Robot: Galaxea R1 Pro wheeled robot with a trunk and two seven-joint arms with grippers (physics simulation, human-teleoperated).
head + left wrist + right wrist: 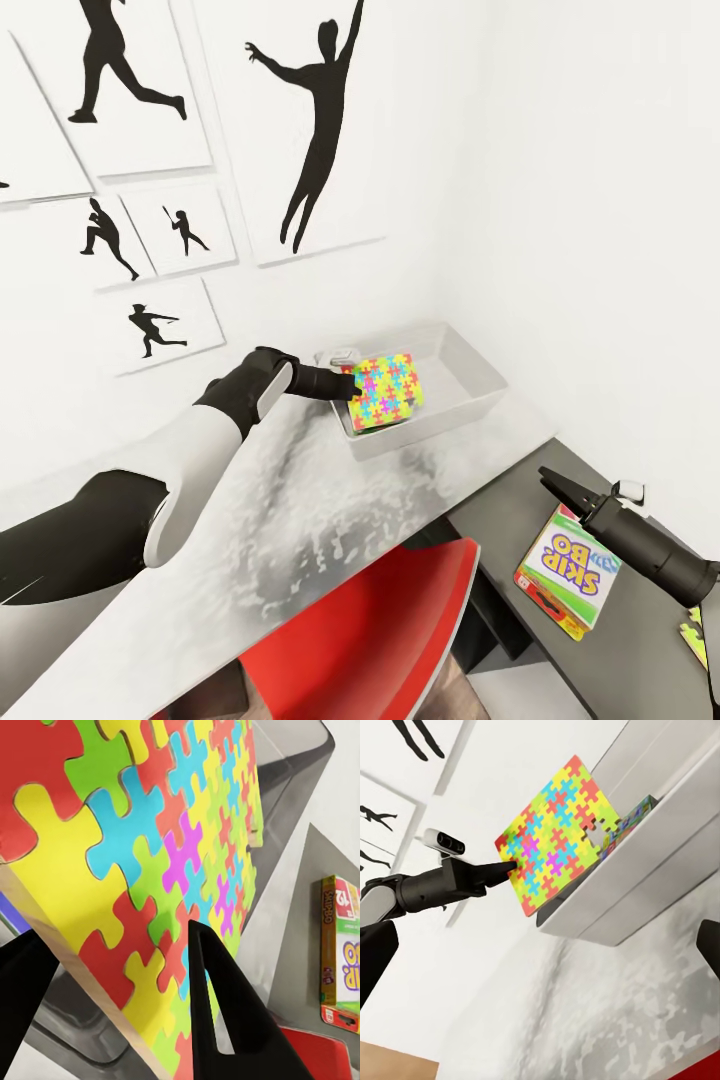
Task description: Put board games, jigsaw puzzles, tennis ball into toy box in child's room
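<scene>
My left gripper is shut on a jigsaw puzzle, a flat box covered in bright interlocking pieces. It holds the box tilted on edge over the near end of the light grey toy box, which sits in the corner on the pale mottled table. In the left wrist view the black fingers clamp the puzzle by its edge. The right wrist view shows another colourful box inside the toy box. My right gripper hangs open above the dark desk top, beside a Skip-Bo game box.
A red chair is tucked under the desk's inner corner. A yellow-green patterned item lies at the right edge, cut off by the frame. Posters with black silhouettes hang on the white wall close behind the toy box.
</scene>
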